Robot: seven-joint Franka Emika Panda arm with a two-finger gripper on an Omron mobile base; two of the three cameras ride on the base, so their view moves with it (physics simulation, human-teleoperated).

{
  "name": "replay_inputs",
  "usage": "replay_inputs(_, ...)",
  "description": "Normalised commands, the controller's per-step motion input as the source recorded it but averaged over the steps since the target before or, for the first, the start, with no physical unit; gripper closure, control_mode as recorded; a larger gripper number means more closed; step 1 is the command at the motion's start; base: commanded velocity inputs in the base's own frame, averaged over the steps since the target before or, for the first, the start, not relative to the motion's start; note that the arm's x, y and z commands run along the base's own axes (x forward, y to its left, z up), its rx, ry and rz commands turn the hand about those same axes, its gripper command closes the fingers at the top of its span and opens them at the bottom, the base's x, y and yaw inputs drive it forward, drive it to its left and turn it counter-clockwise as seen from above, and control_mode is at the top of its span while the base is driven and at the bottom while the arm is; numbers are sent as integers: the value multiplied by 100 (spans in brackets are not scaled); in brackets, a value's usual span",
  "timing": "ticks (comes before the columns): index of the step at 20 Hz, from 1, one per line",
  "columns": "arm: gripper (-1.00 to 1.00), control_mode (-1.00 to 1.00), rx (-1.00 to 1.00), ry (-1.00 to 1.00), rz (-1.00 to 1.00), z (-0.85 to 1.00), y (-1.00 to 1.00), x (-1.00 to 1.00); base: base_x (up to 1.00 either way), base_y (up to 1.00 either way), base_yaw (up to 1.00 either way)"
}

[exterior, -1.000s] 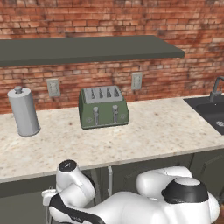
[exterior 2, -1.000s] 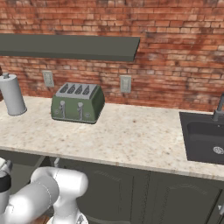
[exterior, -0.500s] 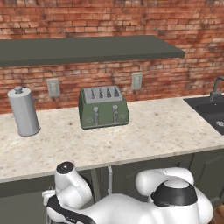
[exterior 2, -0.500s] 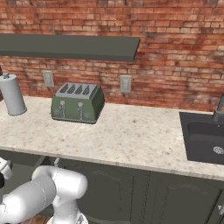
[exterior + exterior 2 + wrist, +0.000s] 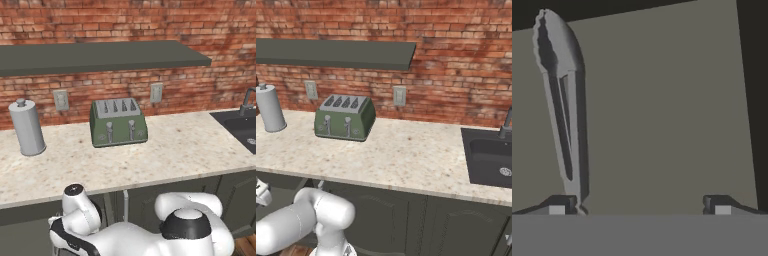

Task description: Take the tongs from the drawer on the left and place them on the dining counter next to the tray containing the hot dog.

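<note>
The tongs [image 5: 562,100] lie flat on the grey-olive floor of the open drawer [image 5: 662,100]. They are slim grey metal, with the scalloped tips at the upper left of the hand view and the hinge end at the bottom. My gripper [image 5: 639,209] hovers over the drawer, open wide, with nothing between its fingers. Its left fingertip [image 5: 558,207] sits right beside the tongs' hinge end, while the right fingertip [image 5: 722,207] is over bare drawer floor. In the base views my arm [image 5: 125,240] bends low to the left, under the worktop's edge.
The speckled worktop [image 5: 175,155] carries a green toaster [image 5: 118,122] and a grey canister [image 5: 27,127]. A dark sink [image 5: 491,160] lies at the right. A dark shelf [image 5: 100,55] runs along the brick wall. Dark cabinet fronts [image 5: 406,220] stand below the worktop.
My arm's elbow has sunk a little and shifted left in the base views. The worktop and the things on it have not moved.
</note>
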Motion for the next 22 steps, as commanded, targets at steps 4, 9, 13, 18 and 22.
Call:
replay_inputs(4, -100, -100, -5, 6, -2, -25, 20, 9, 0, 0, 0)
replay_inputs(9, -100, -100, -10, 4, -2, -18, 35, 7, 0, 0, 0)
replay_inputs(13, -100, -100, -8, 4, -2, -1, 34, 6, 0, 0, 0)
replay_inputs(18, -100, -100, -4, 6, -2, -9, 27, 15, 0, 0, 0)
replay_inputs(22, -100, -100, -3, 0, -2, -39, 18, 10, 0, 0, 0)
